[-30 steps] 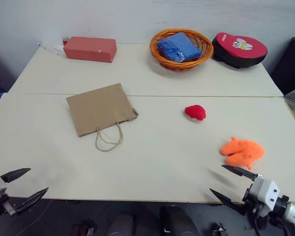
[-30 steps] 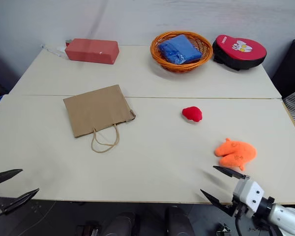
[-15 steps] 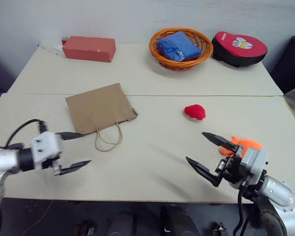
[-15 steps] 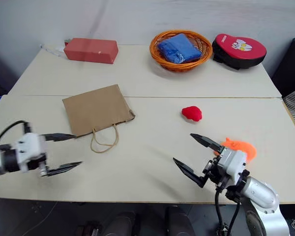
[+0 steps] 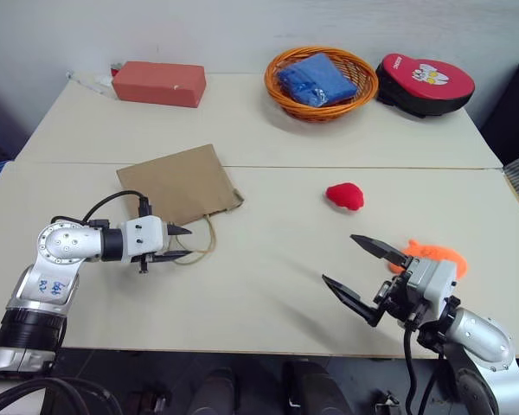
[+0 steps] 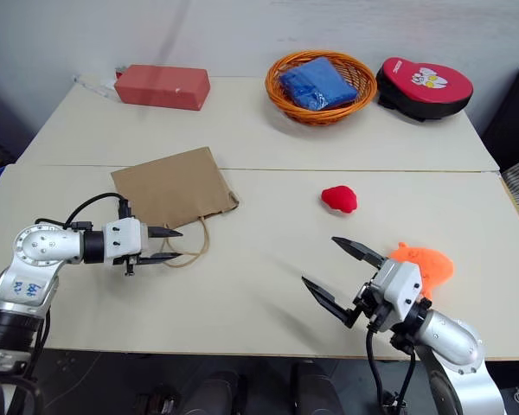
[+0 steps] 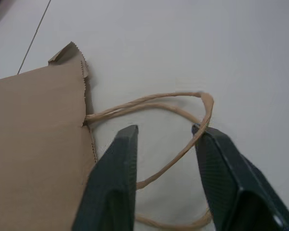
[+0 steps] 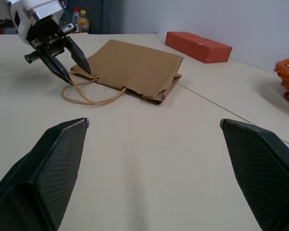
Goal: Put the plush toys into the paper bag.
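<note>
Right gripper [image 5: 361,268], fingers spread wide, is partly hiding the orange plush toy [image 5: 439,254]. Left gripper [image 7: 166,132] is straddling the paper bag [image 5: 178,183] handles [image 7: 183,115], fingers narrowly parted; actual pinch unclear.

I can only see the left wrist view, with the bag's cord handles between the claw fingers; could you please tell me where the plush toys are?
Observer: Both lie on the table, to the robot's right of the paper bag. The red toy is nearer the bag, and the orange toy is farther right.
Operator: Is the right claw holding either one?
Observer: No. The right claw is wide open and empty, close to the orange toy.
Operator: Is the bag standing up?
Observer: No. It lies flat, with its mouth and handles toward the robot.
</note>
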